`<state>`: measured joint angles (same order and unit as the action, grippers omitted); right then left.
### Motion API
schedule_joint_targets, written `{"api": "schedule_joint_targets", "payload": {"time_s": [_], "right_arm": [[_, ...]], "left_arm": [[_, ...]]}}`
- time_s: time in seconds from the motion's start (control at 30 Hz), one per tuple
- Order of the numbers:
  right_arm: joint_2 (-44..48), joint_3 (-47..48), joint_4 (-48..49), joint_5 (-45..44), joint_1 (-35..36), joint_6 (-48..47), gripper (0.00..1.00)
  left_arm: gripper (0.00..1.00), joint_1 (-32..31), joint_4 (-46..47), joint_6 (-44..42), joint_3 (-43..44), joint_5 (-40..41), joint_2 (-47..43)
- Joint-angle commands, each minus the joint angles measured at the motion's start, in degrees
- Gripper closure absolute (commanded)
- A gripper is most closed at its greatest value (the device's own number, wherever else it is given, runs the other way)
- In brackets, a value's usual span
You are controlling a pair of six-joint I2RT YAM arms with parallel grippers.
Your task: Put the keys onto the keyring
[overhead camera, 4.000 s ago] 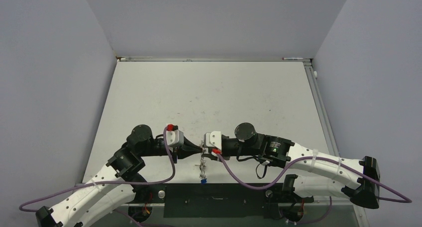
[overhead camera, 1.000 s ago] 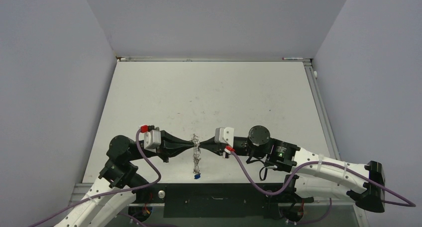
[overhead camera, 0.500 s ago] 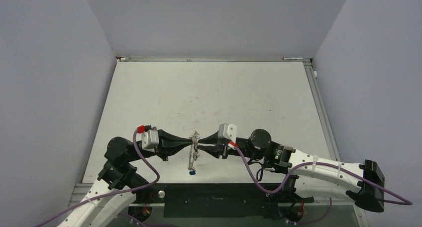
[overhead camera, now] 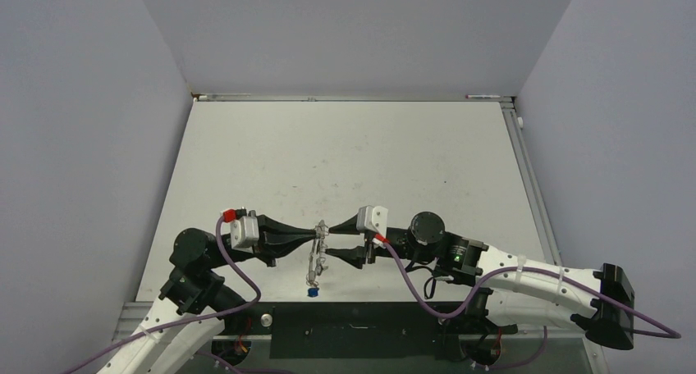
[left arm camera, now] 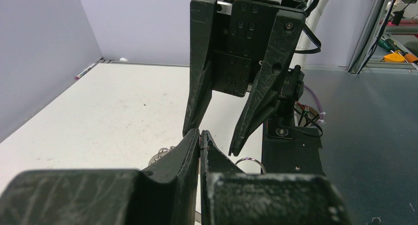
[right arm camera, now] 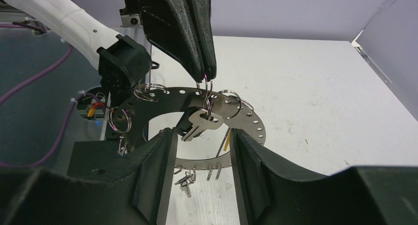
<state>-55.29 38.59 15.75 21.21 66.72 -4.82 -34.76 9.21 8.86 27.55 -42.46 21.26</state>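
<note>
The left hand is pinched tight on a small wire loop at the top of the large flat silvery metal keyring. The keyring hangs from its tips over the near edge of the white bench, with a blue plastic tag lowest. The right hand faces it tip to tip, jaws parted and gripping nothing.

From the left wrist, the left hand has its fingers pressed together. The right hand stands spread just beyond.

From the right wrist, the right hand frames the keyring, which hangs tilted under the left hand. A small silver key dangles from the pinched loop.
</note>
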Motion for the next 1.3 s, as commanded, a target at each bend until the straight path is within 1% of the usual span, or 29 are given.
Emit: {"api": "schedule_joint_targets", "payload": {"time_s": [0.0, 0.17, 0.37, 0.73, 1.27], "right_arm": [[0.99, 4.26, 2.36, 1.9, -0.21, -0.84, 0.58], [-0.93, 5.85, 2.7, 2.99, -0.11, -0.83, 0.59], [-2.84, 6.88, 2.72, 3.48, -0.1, -1.22, 0.66], [-4.46, 6.94, 3.12, 2.87, -0.16, -1.39, 0.67], [-5.76, 6.85, 5.49, 2.28, -0.1, -0.68, 0.78]], "left_arm": [[1.0, 0.4, 2.56, 0.02, 0.75, 0.0, -0.68], [1.0, 0.4, 2.56, 0.01, 0.75, -0.26, -0.44], [1.0, 0.4, 2.48, -0.07, 0.75, -0.24, -0.69], [1.0, 0.4, 2.48, -0.07, 0.75, -0.25, -0.55], [1.0, 0.4, 2.48, -0.16, 0.75, -0.2, -0.84]]}}
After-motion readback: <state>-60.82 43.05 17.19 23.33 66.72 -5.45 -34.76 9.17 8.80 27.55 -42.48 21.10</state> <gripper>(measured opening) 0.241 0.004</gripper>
